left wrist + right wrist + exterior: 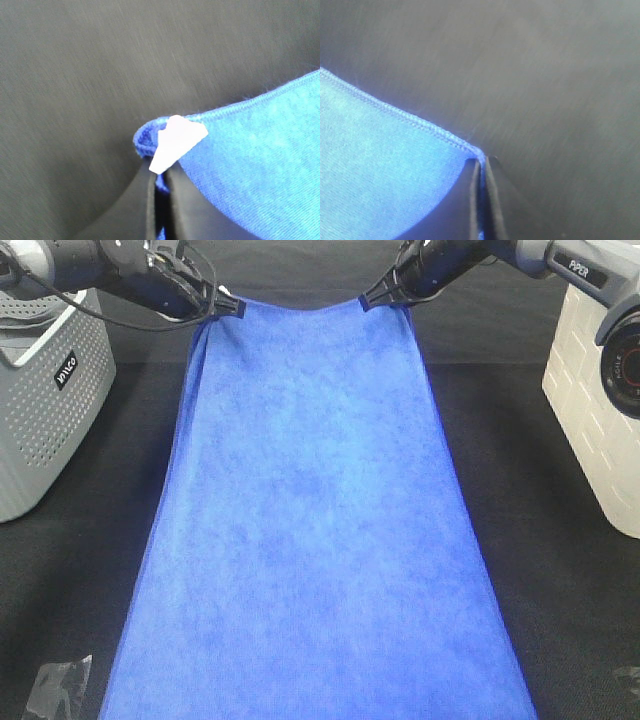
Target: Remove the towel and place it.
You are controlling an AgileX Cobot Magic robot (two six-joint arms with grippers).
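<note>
Towel: blue, stretched long down the middle of the black table. Its far edge is held up between my two arms and its near end runs off the bottom of the high view.
Left gripper: pinched tight on the far left corner. The cloth is sandwiched between the fingertips and the white tag pokes out just past them.
Right gripper: clamped on the far right corner, with a good length of the cloth caught deep between the jaws.
Risk, right corner: a deep bite, but I judge that a sharp pull, or more hanging weight, could slide the hem out and drop that side.
Risk, uneven pull: the far edge sags a little between the two grips. If one arm leads, the cloth could twist or bunch and land crooked.
Risk, drag: hauling the towel across the table could snag the clear plastic scrap beside its near left corner. It could also brush the grey basket or the white bin on either side.
Hidden: both near corners are cut off. I cannot tell whether anything lies under the cloth, or how much of it rests on the table.
Unclear: both wrist views are soft, so the height of the corners above the table is unreadable — and no placing spot shows itself.
</note>
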